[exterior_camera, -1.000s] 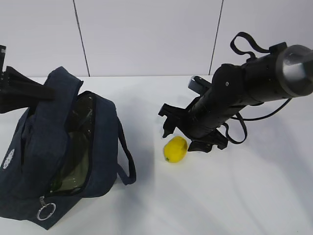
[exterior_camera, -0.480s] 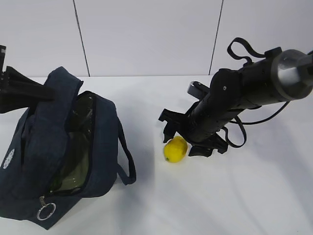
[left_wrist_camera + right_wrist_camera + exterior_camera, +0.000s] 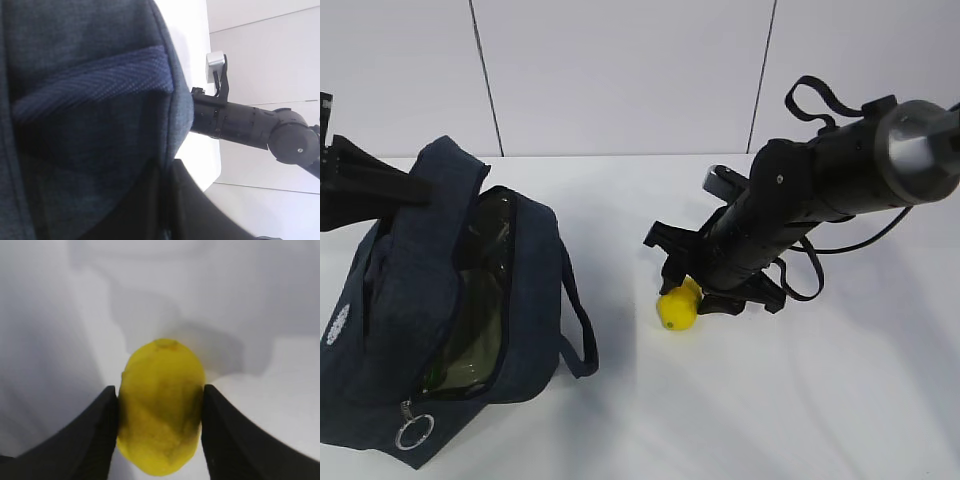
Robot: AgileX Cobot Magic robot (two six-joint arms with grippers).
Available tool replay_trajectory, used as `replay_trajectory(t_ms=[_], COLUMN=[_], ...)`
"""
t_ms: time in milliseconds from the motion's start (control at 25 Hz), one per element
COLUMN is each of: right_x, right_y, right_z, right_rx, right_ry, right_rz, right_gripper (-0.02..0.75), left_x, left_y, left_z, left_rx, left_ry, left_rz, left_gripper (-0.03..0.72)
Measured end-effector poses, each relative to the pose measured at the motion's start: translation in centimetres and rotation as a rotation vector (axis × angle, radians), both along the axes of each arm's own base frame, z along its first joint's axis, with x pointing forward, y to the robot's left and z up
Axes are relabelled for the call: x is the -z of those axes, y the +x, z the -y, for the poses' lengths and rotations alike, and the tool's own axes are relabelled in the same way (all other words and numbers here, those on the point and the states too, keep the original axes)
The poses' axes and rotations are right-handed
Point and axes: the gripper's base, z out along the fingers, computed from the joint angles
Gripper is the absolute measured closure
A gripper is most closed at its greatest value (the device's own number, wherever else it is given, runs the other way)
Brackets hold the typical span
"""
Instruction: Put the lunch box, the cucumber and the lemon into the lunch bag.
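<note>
The lemon (image 3: pixel 677 309) lies on the white table, right of the lunch bag (image 3: pixel 410 300). My right gripper (image 3: pixel 688 292) reaches down over it, and in the right wrist view both black fingers (image 3: pixel 102 425) press against the lemon's (image 3: pixel 161 405) sides. The navy lunch bag stands unzipped, and my left gripper (image 3: pixel 418 188) is shut on its raised upper edge, holding the mouth apart. Bag fabric (image 3: pixel 90 100) fills the left wrist view, pinched in the left gripper (image 3: pixel 167 200). A clear lunch box (image 3: pixel 480 290) shows inside the opening. I cannot make out the cucumber.
The bag's metal ring pull (image 3: pixel 413 432) hangs at its near end and a cord handle (image 3: pixel 582 340) loops out toward the lemon. The table (image 3: pixel 770 400) is bare white around them. A pale panelled wall (image 3: pixel 620 70) stands behind the table.
My right gripper has come down a little and closed its fingers onto the lemon, which has shifted slightly. The left gripper and the bag have stayed still.
</note>
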Motion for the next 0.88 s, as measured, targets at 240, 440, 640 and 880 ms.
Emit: replay_trajectory(t_ms=[240, 440, 640, 880], right_x=[0.0, -0.4, -2.1, -6.8], right_y=[-0.1, -0.4, -0.7, -1.3], right_z=[0.0, 0.0, 0.2, 0.5], right_rx=[-0.01, -0.105, -0.186, -0.249], right_ry=[-0.006, -0.038, -0.062, -0.047], right_rz=[-0.009, -0.005, 0.036, 0.164], right_gripper=[0.372, 0.382, 0.384, 0.384], left_x=[-0.1, -0.1, -0.1, -0.1], left_y=[0.1, 0.1, 0.1, 0.1], left_z=[0.0, 0.0, 0.0, 0.0], left_rx=[-0.008, -0.009, -0.009, -0.008], left_ry=[-0.007, -0.009, -0.009, -0.008], left_rz=[0.001, 0.002, 0.002, 0.004], left_gripper=[0.687, 0.687, 0.687, 0.687])
